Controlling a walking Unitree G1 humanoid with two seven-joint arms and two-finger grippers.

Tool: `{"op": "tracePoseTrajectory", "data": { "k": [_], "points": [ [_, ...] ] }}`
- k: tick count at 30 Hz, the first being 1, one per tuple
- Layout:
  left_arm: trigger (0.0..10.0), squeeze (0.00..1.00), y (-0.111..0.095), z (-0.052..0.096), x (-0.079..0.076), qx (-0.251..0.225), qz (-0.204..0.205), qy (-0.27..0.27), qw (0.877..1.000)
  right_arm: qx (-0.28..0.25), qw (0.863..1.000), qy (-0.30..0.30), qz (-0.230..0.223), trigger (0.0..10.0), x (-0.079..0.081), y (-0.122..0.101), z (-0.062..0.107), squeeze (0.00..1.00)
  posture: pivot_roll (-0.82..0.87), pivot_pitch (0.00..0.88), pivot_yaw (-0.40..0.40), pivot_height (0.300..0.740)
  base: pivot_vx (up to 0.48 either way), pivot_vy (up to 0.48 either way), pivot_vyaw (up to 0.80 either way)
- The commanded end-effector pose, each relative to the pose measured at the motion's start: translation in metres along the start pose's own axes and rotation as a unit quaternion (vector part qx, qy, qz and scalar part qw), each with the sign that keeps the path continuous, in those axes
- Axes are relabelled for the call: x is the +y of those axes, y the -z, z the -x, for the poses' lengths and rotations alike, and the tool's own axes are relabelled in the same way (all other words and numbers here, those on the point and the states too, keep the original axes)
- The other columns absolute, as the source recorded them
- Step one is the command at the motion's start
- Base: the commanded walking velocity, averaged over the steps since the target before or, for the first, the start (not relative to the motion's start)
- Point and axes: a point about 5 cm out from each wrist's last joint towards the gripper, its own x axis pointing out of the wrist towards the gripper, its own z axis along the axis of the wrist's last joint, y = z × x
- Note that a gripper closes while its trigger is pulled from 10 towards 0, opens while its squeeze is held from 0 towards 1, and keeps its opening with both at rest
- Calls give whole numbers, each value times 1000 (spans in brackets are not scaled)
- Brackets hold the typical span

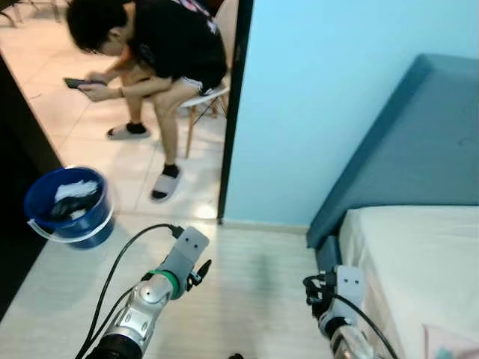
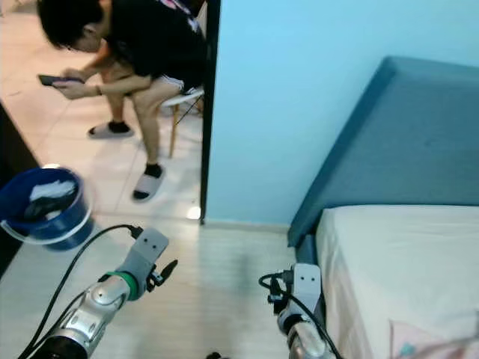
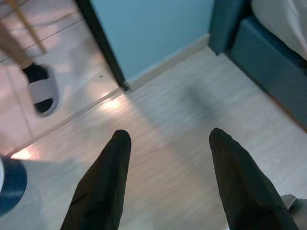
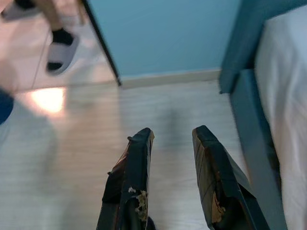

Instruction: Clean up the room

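Note:
A blue bucket (image 1: 67, 206) with white and dark cloth in it stands on the floor at the left, by a dark wall edge. My left gripper (image 3: 169, 136) hangs over bare pale wood floor, its fingers (image 3: 108, 182) spread wide with nothing between them. My right gripper (image 4: 172, 132) is low beside the bed's corner, its fingers (image 4: 134, 172) apart and empty. Both silver arms (image 1: 153, 292) reach forward at the bottom of the eye views. A pink item (image 1: 449, 344) lies on the mattress at the lower right.
A bed with a white mattress (image 1: 419, 254) and blue headboard (image 1: 404, 142) lines the right side. A light blue wall (image 1: 314, 97) stands ahead. In the doorway at the left a person (image 1: 165, 52) sits on a chair, holding a phone, feet on tiles.

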Motion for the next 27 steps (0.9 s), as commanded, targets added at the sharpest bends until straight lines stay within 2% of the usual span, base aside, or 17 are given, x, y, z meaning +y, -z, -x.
{"op": "tracePoseTrajectory", "data": {
  "k": [1, 27],
  "points": [
    [10000, 0, 7, 2, -3, 10, 4, 3, 1000, 19, 1000, 3, -6, 10000, 0, 11, 6, 0, 48, 61, 7, 740, 0, 0, -800],
    [10000, 0, 3, -1, -2, 1, -1, 5, 1000, 14, 1000, 3, -8, 10000, 1, 11, 5, 0, 40, 59, 14, 740, 0, 0, -800]
  ]
}}
